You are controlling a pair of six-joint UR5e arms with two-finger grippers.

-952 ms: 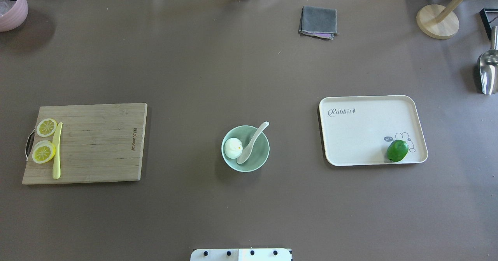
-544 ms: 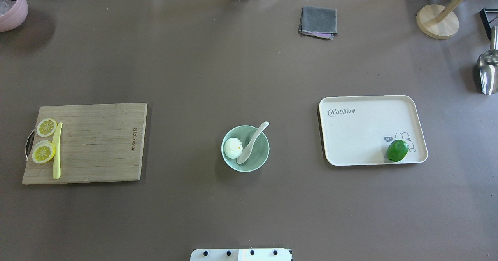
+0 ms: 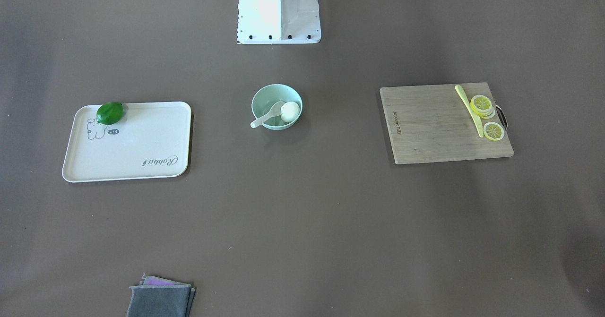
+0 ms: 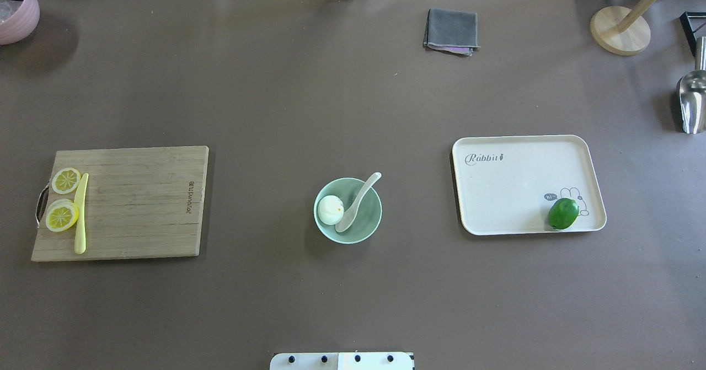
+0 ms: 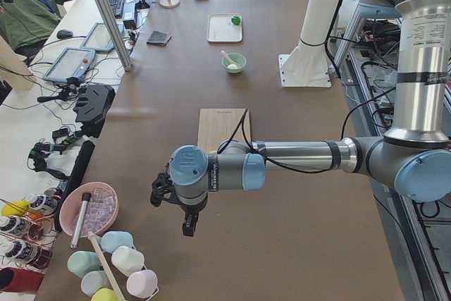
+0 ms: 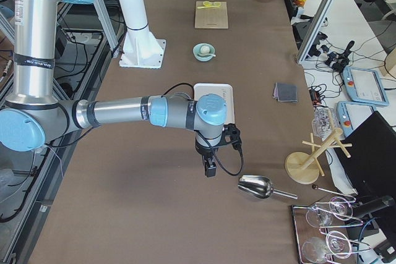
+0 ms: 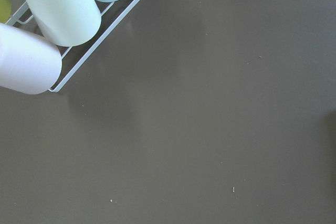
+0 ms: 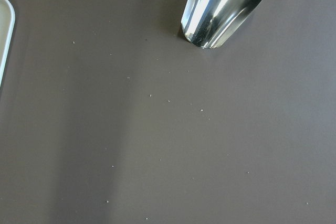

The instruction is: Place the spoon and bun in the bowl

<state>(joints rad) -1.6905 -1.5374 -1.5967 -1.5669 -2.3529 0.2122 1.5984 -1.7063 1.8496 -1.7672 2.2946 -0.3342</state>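
The pale mint-green bowl (image 4: 368,220) stands at the table's middle, also in the front-facing view (image 3: 264,95). The white bun (image 4: 330,210) (image 3: 290,111) lies inside it on its left side. The white spoon (image 4: 358,199) (image 3: 264,117) rests with its scoop in the bowl and its handle over the far right rim. My left gripper (image 5: 189,227) shows only in the exterior left view, far off at the table's left end; I cannot tell if it is open. My right gripper (image 6: 210,170) shows only in the exterior right view, near the right end; I cannot tell its state.
A wooden cutting board (image 4: 138,204) with lemon slices (image 4: 62,215) and a yellow knife (image 4: 81,213) lies left. A cream tray (image 4: 513,188) with a green lime (image 4: 563,213) lies right. A grey cloth (image 4: 451,31), metal scoop (image 4: 692,102) and cup rack (image 7: 58,9) stand around.
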